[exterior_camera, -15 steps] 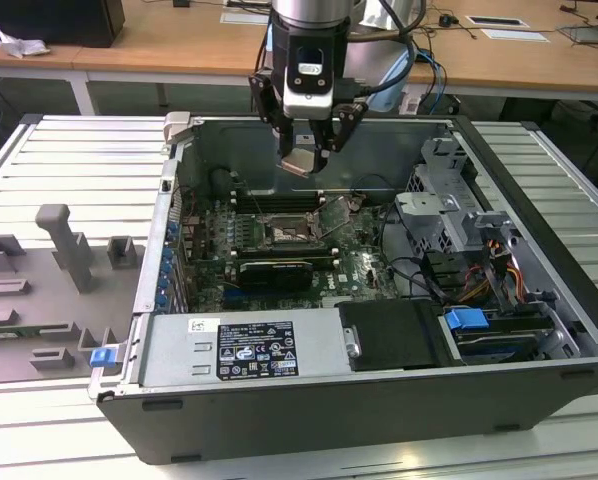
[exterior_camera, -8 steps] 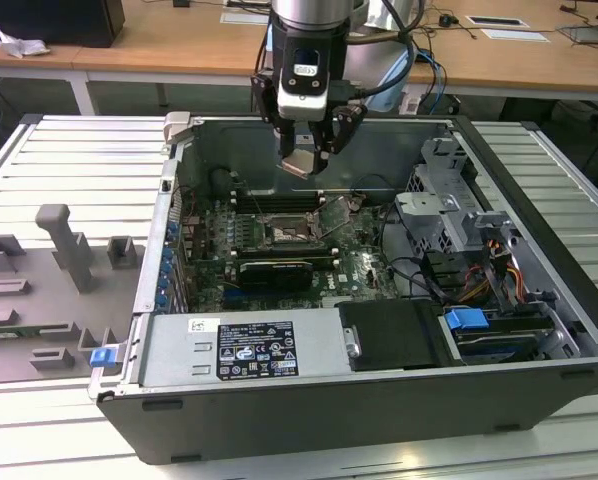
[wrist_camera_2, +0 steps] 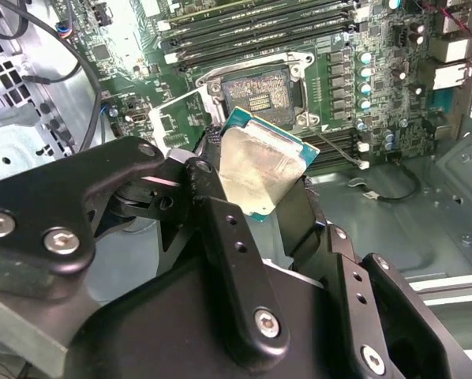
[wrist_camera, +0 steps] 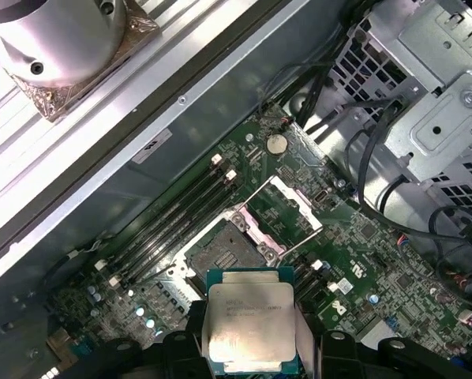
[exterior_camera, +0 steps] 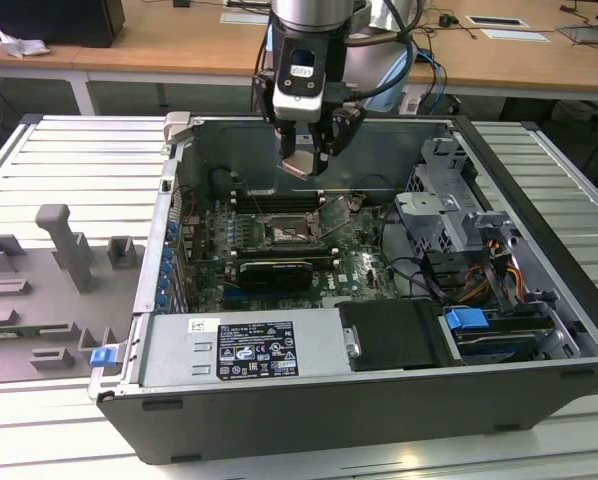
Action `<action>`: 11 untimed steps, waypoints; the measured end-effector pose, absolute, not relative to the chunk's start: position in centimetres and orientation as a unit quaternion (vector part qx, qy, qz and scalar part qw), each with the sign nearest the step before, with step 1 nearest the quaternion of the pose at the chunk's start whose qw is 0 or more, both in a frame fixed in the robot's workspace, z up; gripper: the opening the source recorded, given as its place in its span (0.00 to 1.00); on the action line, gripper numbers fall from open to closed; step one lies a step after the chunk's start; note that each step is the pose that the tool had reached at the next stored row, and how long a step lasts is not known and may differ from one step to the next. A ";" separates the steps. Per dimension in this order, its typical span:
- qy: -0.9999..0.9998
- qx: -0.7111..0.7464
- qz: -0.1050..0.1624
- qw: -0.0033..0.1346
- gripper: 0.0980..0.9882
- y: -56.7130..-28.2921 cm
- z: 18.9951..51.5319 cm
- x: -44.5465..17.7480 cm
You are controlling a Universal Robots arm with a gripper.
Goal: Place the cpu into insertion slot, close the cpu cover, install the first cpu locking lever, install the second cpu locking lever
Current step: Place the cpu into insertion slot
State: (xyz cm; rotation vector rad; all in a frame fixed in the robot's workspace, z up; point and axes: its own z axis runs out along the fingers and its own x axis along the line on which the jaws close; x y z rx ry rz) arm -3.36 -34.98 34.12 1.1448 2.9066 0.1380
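My gripper (exterior_camera: 304, 160) hangs above the open computer case, shut on the cpu (exterior_camera: 301, 165), a flat square chip with a dull silver top (wrist_camera_2: 260, 170) and green edge (wrist_camera: 250, 320). Below it on the green motherboard lies the insertion slot (exterior_camera: 290, 232), a square black socket with a silver rim (wrist_camera_2: 258, 93), bare and uncovered (wrist_camera: 220, 254). The cpu cover (wrist_camera: 285, 207), a thin silver frame with a cut-out centre, stands flipped open beside the socket (wrist_camera_2: 173, 118). A thin locking lever (wrist_camera: 299, 243) sticks out next to the socket.
Black memory slots (wrist_camera: 181, 213) run along both sides of the socket. A long black card (exterior_camera: 276, 272) sits in front of it. Metal drive cage (exterior_camera: 441, 215), cables and power supply (exterior_camera: 244, 350) fill the case. Grey fixtures (exterior_camera: 64, 250) stand at the exterior view's left.
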 end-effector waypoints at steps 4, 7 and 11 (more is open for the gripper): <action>0.927 0.372 0.044 0.008 0.48 -35.0 34.0 -3.4; 0.925 0.376 0.044 0.008 0.48 -35.0 33.9 -3.4; 0.923 0.383 0.044 0.008 0.48 -35.0 33.8 -3.4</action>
